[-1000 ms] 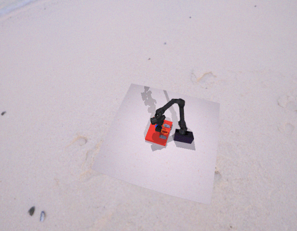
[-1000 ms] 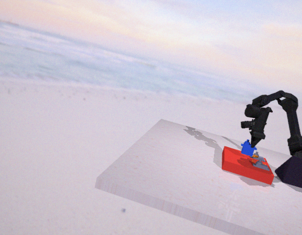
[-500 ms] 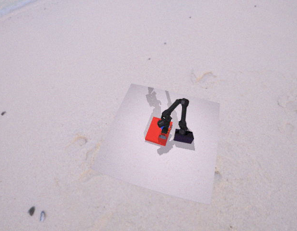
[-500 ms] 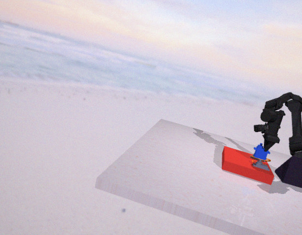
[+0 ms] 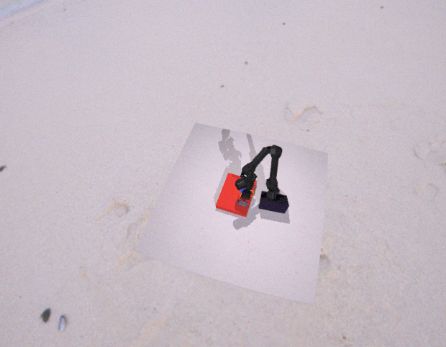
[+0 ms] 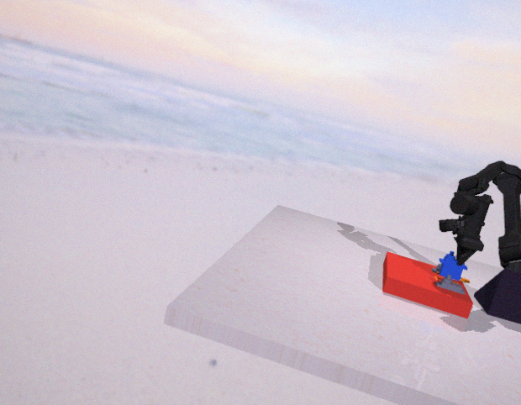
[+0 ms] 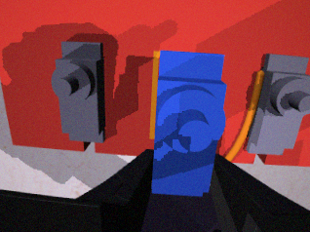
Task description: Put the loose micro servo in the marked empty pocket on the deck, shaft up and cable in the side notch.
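The blue micro servo [image 5: 242,190] [image 6: 450,266] [image 7: 187,115] is upright, output shaft up, between the fingers of my gripper [image 6: 460,261] [image 7: 181,159], which is shut on it. It stands low over the red deck [image 5: 226,197] [image 6: 419,290] [image 7: 146,18], between two grey servos [image 7: 80,107] [image 7: 280,120]. An orange edge strip [image 7: 155,96] shows to its left in the wrist view, and a curved orange strand [image 7: 250,115] to its right. The servo hides the marked pocket and its notch. Its underside is hidden, so I cannot tell whether it touches the deck.
The grey servos stand up from the deck close on both sides of the held servo. The arm's dark base [image 5: 273,205] [image 6: 507,296] is beside the deck. Both stand on a pale square slab [image 5: 201,239] [image 6: 269,287].
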